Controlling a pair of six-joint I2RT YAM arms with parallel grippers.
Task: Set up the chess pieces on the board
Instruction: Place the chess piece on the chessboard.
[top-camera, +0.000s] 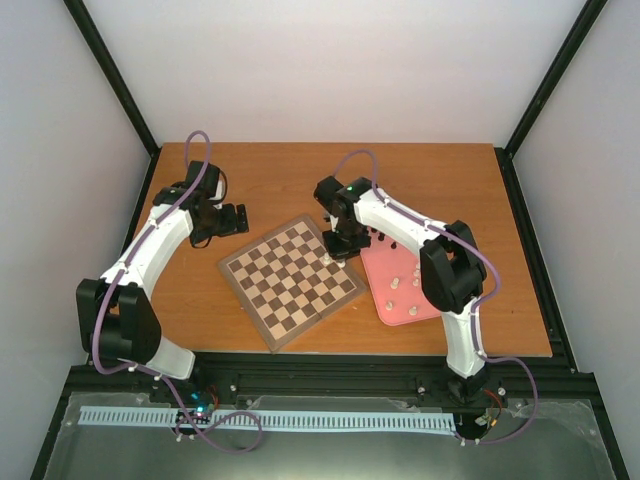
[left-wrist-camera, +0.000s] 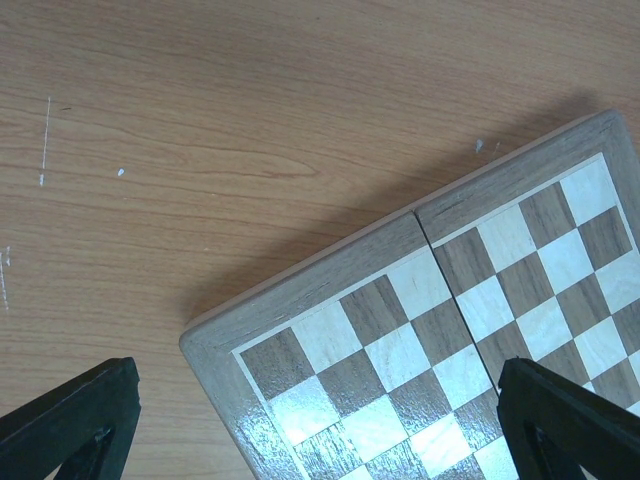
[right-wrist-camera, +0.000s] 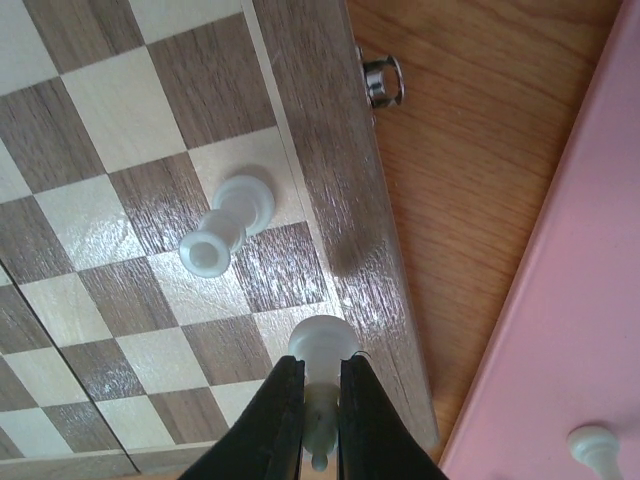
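Observation:
The board (top-camera: 292, 282) lies tilted in the middle of the table. It also shows in the left wrist view (left-wrist-camera: 420, 350) and the right wrist view (right-wrist-camera: 120, 170). My right gripper (right-wrist-camera: 320, 385) is shut on a cream-white chess piece (right-wrist-camera: 322, 345), held over the board's right edge. In the top view my right gripper (top-camera: 338, 250) is at the board's right edge. Another cream-white piece (right-wrist-camera: 228, 224) stands on a square nearby. My left gripper (top-camera: 232, 220) is open and empty, beside the board's far-left edge. Its black fingers (left-wrist-camera: 70, 420) frame a bare board corner.
A pink tray (top-camera: 400, 280) right of the board holds several cream-white and black pieces; one white piece (right-wrist-camera: 595, 445) shows on it. A metal clasp (right-wrist-camera: 383, 80) sticks out of the board's edge.

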